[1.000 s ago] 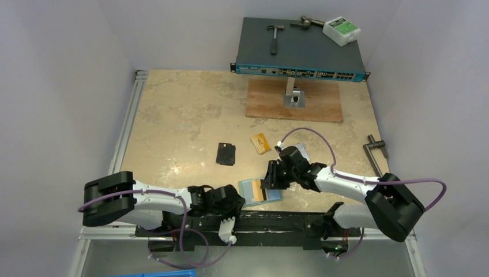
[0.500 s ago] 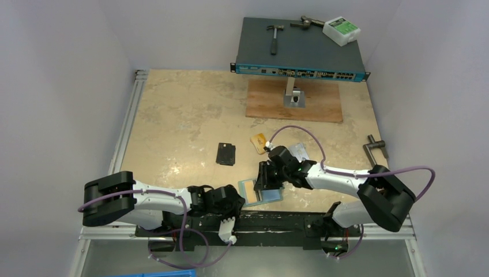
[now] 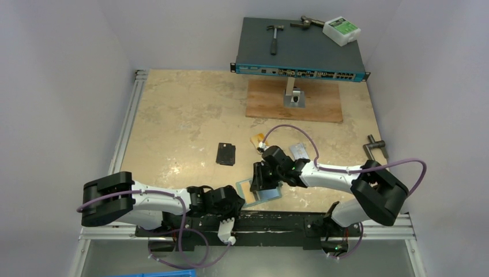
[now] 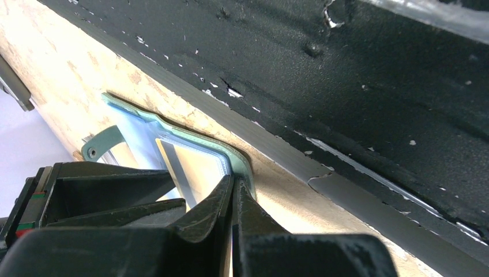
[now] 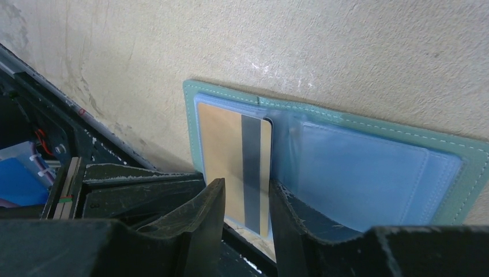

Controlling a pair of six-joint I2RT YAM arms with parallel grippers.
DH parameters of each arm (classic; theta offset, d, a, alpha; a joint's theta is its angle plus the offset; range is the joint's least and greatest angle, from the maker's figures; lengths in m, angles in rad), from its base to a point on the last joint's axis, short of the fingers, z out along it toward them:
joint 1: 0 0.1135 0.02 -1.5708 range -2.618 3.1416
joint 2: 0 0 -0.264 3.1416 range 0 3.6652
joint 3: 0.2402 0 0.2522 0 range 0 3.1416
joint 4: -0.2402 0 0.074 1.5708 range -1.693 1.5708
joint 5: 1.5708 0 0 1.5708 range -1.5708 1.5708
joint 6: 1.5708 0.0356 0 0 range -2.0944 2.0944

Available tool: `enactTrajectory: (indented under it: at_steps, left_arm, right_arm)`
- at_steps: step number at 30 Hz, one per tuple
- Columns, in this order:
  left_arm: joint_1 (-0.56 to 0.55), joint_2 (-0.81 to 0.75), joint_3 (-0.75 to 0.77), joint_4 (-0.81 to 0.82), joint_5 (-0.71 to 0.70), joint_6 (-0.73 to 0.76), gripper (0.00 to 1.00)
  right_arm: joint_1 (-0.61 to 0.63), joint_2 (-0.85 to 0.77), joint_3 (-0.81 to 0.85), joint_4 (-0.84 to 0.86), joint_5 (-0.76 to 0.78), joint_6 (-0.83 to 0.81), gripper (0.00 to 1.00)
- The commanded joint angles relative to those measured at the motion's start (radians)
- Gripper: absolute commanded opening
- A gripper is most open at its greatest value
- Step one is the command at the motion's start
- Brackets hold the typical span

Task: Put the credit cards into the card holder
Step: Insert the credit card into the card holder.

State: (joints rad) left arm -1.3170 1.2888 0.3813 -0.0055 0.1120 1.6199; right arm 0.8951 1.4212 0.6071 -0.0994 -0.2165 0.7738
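The teal card holder [image 3: 271, 195] lies open at the table's near edge, pale blue lining up; it also shows in the right wrist view [image 5: 470, 179] and the left wrist view [image 4: 244, 166]. A tan card with a dark stripe [image 5: 233, 156] sits in its left pocket. My right gripper [image 3: 259, 182] hovers low over that card, jaws narrowly open astride it [image 5: 247, 184]. My left gripper [image 3: 235, 199] is shut on the holder's left edge [image 4: 232, 180]. An orange card [image 3: 258, 140] and a silver-white card [image 3: 298, 151] lie farther back.
A black rounded rectangle [image 3: 225, 154] lies left of the orange card. A wooden board with a metal post [image 3: 294, 101] and a network switch [image 3: 300, 52] stand at the back. A metal handle [image 3: 376, 149] lies at the right. The black rail [image 3: 259, 222] runs just in front of the holder's near side.
My right gripper has moved left across the open holder, and the tan card has gone with it toward the left pocket. The left gripper has kept its pinch on the holder.
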Motion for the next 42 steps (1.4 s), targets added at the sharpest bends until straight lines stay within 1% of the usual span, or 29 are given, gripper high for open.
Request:
enactTrajectory:
  at_steps: [1, 6, 9, 13, 20, 26, 29, 31, 33, 38, 41, 42]
  left_arm:
    - [-0.011, 0.013, -0.036, -0.123, 0.054, -0.002, 0.00]
    - [-0.010, -0.001, -0.001, -0.173, 0.020, -0.055, 0.01]
    - [-0.004, -0.009, 0.015, -0.202, 0.010, -0.071, 0.01]
    - [0.004, -0.005, 0.013, -0.194, 0.008, -0.058, 0.01]
    - [0.027, 0.013, 0.032, -0.179, 0.014, -0.028, 0.01]
    - [0.043, 0.026, 0.033, -0.168, 0.019, -0.009, 0.01]
    - [0.047, 0.030, 0.038, -0.156, 0.012, -0.007, 0.02]
    - [0.050, 0.028, 0.055, -0.168, -0.002, -0.019, 0.05]
    - [0.059, 0.021, 0.088, -0.200, -0.018, -0.042, 0.11]
    - [0.089, -0.002, 0.196, -0.342, -0.034, -0.093, 0.29]
    - [0.106, -0.022, 0.264, -0.440, -0.037, -0.122, 0.35]
    - [0.107, -0.026, 0.290, -0.473, -0.044, -0.135, 0.39]
  right_arm:
    - [0.011, -0.035, 0.036, -0.007, -0.028, -0.001, 0.36]
    - [-0.054, -0.121, 0.006, -0.043, -0.010, 0.015, 0.46]
    - [-0.059, -0.140, 0.001, -0.068, 0.007, 0.009, 0.49]
    - [-0.059, -0.133, -0.023, -0.038, -0.010, 0.016, 0.47]
    - [-0.058, -0.065, -0.011, 0.009, -0.043, 0.003, 0.38]
    - [-0.045, -0.024, -0.002, 0.043, -0.093, -0.014, 0.36]
    - [-0.042, -0.011, 0.011, 0.050, -0.132, -0.032, 0.37]
    - [-0.044, -0.024, 0.034, 0.014, -0.138, -0.044, 0.41]
    - [-0.075, -0.068, 0.064, -0.056, -0.095, -0.053, 0.47]
    - [-0.294, -0.218, 0.123, -0.215, -0.062, -0.133, 0.58]
    - [-0.415, -0.250, 0.180, -0.286, -0.073, -0.188, 0.65]
    - [-0.447, -0.245, 0.202, -0.310, -0.079, -0.208, 0.67]
